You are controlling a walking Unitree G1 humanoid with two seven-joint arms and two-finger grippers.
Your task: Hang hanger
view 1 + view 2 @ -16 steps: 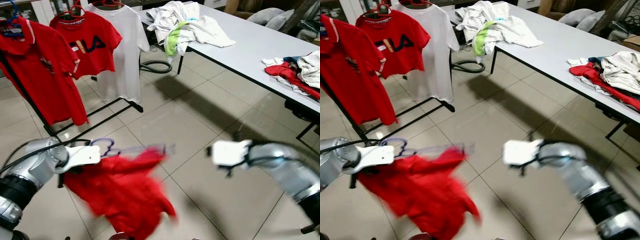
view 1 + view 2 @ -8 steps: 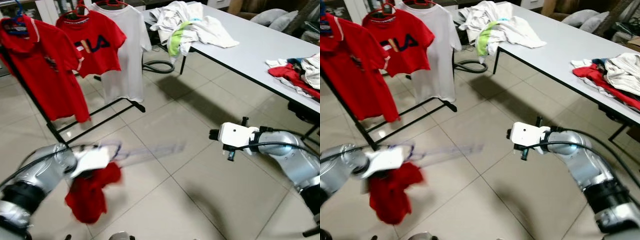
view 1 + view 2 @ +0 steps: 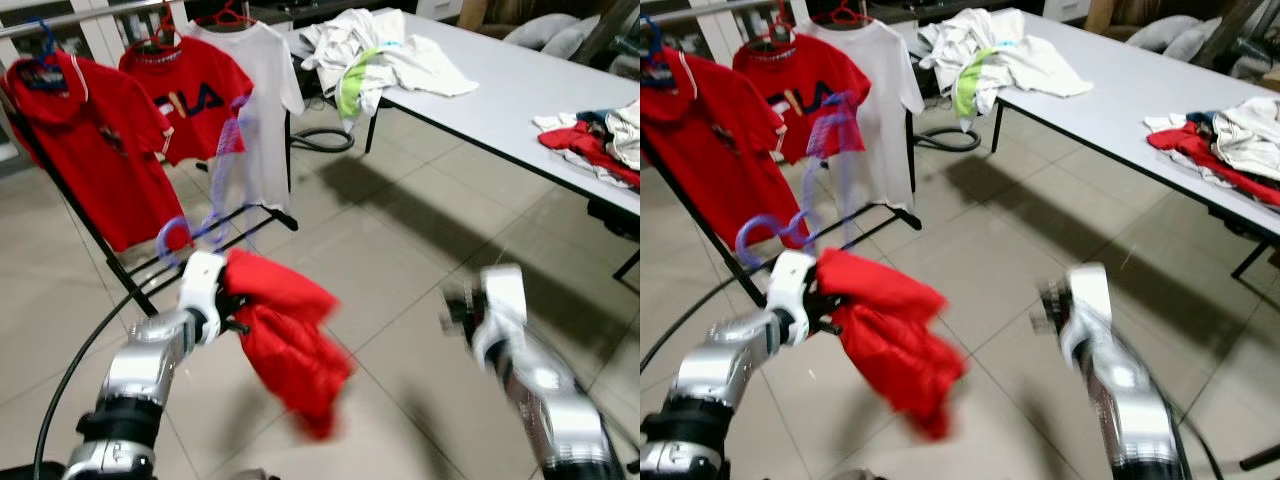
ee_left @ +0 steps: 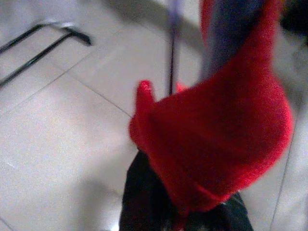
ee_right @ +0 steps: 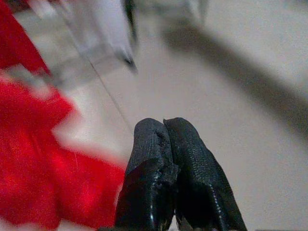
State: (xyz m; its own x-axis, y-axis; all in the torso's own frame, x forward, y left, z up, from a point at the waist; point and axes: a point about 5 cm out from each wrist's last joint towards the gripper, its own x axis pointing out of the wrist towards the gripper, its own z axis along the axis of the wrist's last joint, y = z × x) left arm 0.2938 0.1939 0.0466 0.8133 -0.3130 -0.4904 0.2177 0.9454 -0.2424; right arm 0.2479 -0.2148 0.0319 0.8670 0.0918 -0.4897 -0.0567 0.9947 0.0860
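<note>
Open tiled floor [image 3: 400, 250] ahead; clothes rack [image 3: 130, 270] (shirts hanging) left, table [image 3: 520, 100] right.

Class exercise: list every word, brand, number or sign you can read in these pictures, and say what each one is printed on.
"FILA": across the chest of the red T-shirt hanging in the middle of the clothes rack.
Small chest mark on the red polo shirt at the rack's left end: too small and blurred to read.
Nothing readable on the white T-shirt, the clothes on the table, or the red garment carried by the left end effector.
</note>
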